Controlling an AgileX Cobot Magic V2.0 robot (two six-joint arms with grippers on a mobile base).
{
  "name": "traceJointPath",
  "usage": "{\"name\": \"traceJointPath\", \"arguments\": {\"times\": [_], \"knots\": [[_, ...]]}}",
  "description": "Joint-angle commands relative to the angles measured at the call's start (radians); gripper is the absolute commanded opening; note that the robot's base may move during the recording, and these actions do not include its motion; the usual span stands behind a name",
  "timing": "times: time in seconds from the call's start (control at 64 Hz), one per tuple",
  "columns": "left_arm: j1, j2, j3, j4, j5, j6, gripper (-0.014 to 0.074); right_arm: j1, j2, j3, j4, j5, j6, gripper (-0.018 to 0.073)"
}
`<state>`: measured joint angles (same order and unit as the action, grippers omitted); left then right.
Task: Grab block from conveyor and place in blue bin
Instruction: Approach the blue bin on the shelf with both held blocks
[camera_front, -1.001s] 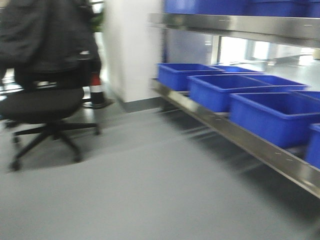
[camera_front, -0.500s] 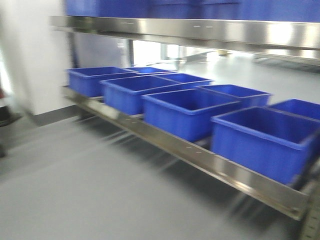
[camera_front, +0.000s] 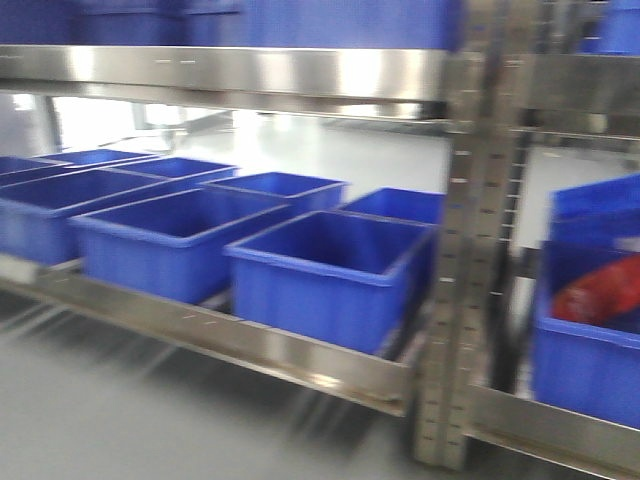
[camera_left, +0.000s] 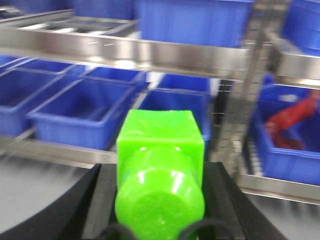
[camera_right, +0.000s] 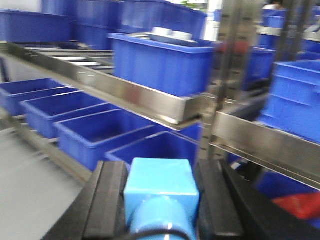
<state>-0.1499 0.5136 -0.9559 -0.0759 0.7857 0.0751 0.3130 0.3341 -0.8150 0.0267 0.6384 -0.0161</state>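
Grips the block (camera_right: 161, 184) between the black fingers (camera_right: 112, 195) of the right gripper (camera_right: 161, 170), bottom centre. Looks onto blue bins (camera_right: 82, 142) lower left, under a steel rack rail (camera_right: 145, 96) crossing mid-frame.

Front cam sits low and close, facing the stainless-steel rack post (camera_front: 480, 250) and open blue plastic bins (camera_front: 320, 265) at an angle. Left wrist cam looks fwd over a bright green block (camera_left: 160, 150), right wrist cam over a small bright blue block (camera_right: 161, 187). All 3 share that post, the bins and a red item (camera_front: 600, 290) in the right-hand bin.
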Motion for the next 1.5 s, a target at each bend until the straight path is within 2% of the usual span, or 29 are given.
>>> {"name": "traceJointPath", "arguments": {"times": [0.0, 1.485], "knots": [[-0.007, -0.002, -0.001, -0.006, -0.018, -0.008, -0.0111, -0.001, 0.000, 0.002, -0.009, -0.019, -0.002, -0.0162], [-0.007, -0.001, -0.001, -0.004, -0.018, -0.008, -0.0111, -0.001, 0.000, 0.002, -0.009, -0.019, -0.002, -0.0162]]}}
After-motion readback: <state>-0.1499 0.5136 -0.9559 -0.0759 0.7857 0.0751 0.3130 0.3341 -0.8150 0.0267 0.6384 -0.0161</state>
